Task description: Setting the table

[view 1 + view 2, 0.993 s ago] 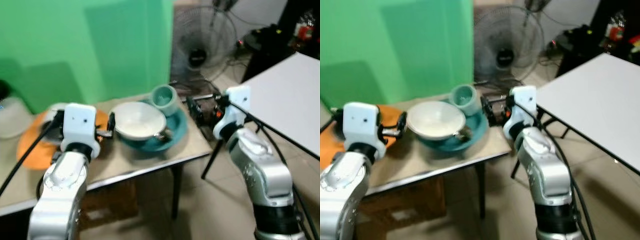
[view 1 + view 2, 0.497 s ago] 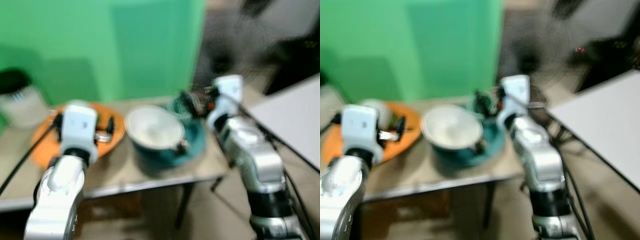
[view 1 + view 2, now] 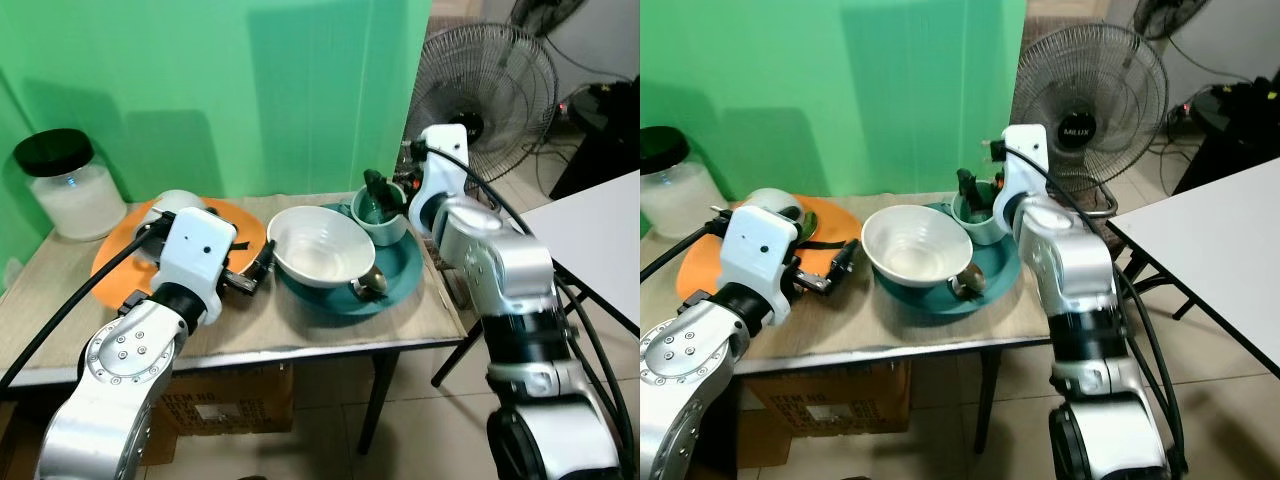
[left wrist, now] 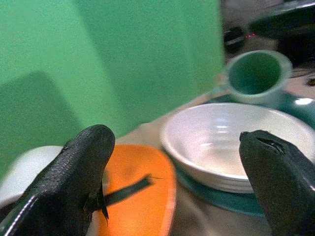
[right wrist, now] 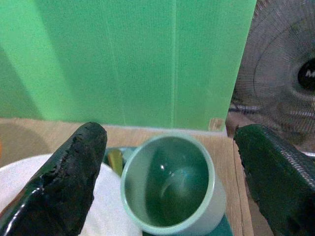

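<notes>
Right now your right gripper [image 5: 167, 172] hangs spread wide over the green cup [image 3: 381, 212], which stands on the far right of the teal plate [image 3: 400, 272]. Your left gripper [image 4: 172, 162] — also released — sits left of the white bowl [image 3: 320, 247], just beside the orange plate [image 3: 110, 265].

head stereo: down at table [image 3: 300, 330] | wrists: close, sharing green cup [image 5: 170, 184]
</notes>
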Motion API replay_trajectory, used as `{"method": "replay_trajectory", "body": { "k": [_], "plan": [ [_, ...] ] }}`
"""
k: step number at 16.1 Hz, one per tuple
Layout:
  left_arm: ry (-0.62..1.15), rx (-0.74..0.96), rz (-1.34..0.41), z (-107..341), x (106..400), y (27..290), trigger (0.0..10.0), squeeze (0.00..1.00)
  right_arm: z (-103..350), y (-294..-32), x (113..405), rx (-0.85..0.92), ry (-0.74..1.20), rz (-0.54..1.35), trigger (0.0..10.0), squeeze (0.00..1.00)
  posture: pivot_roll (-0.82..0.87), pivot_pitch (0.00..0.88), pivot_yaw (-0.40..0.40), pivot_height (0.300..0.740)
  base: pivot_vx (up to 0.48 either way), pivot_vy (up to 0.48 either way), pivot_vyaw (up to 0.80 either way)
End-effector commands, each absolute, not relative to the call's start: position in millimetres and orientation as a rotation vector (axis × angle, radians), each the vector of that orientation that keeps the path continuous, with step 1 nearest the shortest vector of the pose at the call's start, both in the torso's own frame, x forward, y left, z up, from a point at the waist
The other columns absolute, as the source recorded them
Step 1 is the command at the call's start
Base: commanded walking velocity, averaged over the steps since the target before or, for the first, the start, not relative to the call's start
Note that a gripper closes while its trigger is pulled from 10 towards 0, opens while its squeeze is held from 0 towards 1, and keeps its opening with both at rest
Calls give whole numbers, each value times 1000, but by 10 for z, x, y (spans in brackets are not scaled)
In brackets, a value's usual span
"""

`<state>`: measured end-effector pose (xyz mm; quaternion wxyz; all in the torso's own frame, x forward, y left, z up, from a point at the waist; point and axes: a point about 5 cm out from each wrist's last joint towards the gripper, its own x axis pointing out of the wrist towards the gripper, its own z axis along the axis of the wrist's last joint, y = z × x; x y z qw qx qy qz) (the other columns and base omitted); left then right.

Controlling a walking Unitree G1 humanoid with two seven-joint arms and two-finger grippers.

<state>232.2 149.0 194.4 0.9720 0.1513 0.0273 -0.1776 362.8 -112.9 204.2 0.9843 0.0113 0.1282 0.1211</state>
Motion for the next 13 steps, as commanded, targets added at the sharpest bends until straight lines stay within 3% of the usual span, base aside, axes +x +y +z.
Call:
{"method": "replay_trajectory", "body": {
  "k": [1, 3, 6, 8, 9, 10, 13],
  "plan": [
    [52, 296, -407, 1973, 2312, 1448, 10000, 0, 2048, -1230, 3672, 9, 296, 186, 10000, 0, 37, 0, -5, 740, 0, 0, 0],
    [70, 308, -503, 1980, 2304, 1423, 10000, 0, 2031, -1349, 3798, -27, 391, 124, 10000, 0, 34, 0, -6, 740, 0, 0, 0],
    [91, 305, -550, 1983, 2224, 1479, 10000, 0, 2001, -1331, 3952, 42, 430, 106, 10000, 0, 38, 0, -2, 740, 0, 0, 0],
    [93, 301, -571, 1988, 2201, 1454, 10000, 0, 1962, -1295, 4000, 81, 458, 115, 4392, 0, 49, 0, -11, 740, 0, 0, 0],
    [95, 293, -586, 1987, 2192, 1436, 10000, 0, 1949, -1273, 4019, 93, 466, 126, 627, 0, 50, 0, -14, 740, 0, 0, 0],
    [100, 293, -604, 1978, 2172, 1421, 10000, 0, 1949, -1242, 4034, 102, 464, 137, 0, 0, 47, 2, -15, 740, 0, 0, 0],
    [106, 291, -611, 1975, 2171, 1409, 10000, 0, 1939, -1240, 4072, 121, 470, 123, 0, 0, 47, 3, -19, 740, 0, 0, 0]
  ]
}}
